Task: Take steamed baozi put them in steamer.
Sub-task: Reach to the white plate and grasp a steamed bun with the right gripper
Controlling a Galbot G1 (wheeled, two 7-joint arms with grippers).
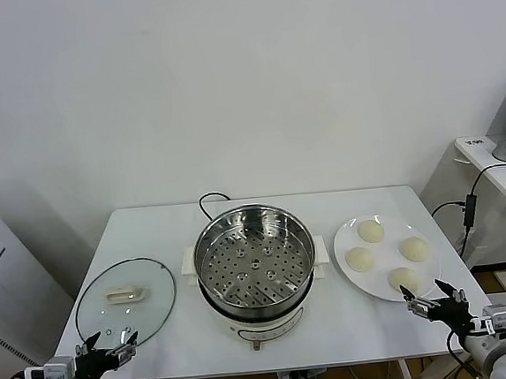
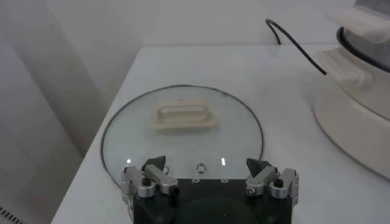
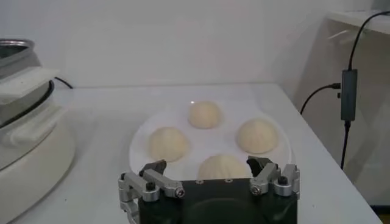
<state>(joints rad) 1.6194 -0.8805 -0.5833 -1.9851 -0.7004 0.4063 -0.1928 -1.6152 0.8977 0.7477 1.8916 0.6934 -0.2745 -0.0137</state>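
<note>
A: Steamed baozi, 4 smooth cream-white dough buns [image 1: 370,231] [image 1: 359,258] [image 1: 414,248] [image 1: 403,278], sit on a flat round white plate [image 1: 343,237] to the right of the large shiny stainless-steel steamer [image 1: 255,265], whose perforated tray is bare. None has been moved yet.

B: And the hands?

A: The right hand [image 1: 435,302] hovers at the near right table edge, just short of the plate, fingers spread wide and holding nothing. The left hand [image 1: 107,349] waits the same way, spread and empty, at the near rim of the round glass lid [image 1: 125,300] lying flat on the white table [image 1: 369,201].

B: What could go wrong?

A: The buns look soft; a hard squeeze would likely dent one, and a loose grip could drop it onto the table. The nearest bun sits close to the plate's near rim, so a low approach could nudge the plate toward the table edge. The steamer's raised wall and side handle [image 1: 320,253] stand between plate and tray; a low carry could clip them.

B: Room to move?

A: Open table lies in front of the steamer, and the black cord [image 1: 209,199] trails behind it, out of the path.
</note>
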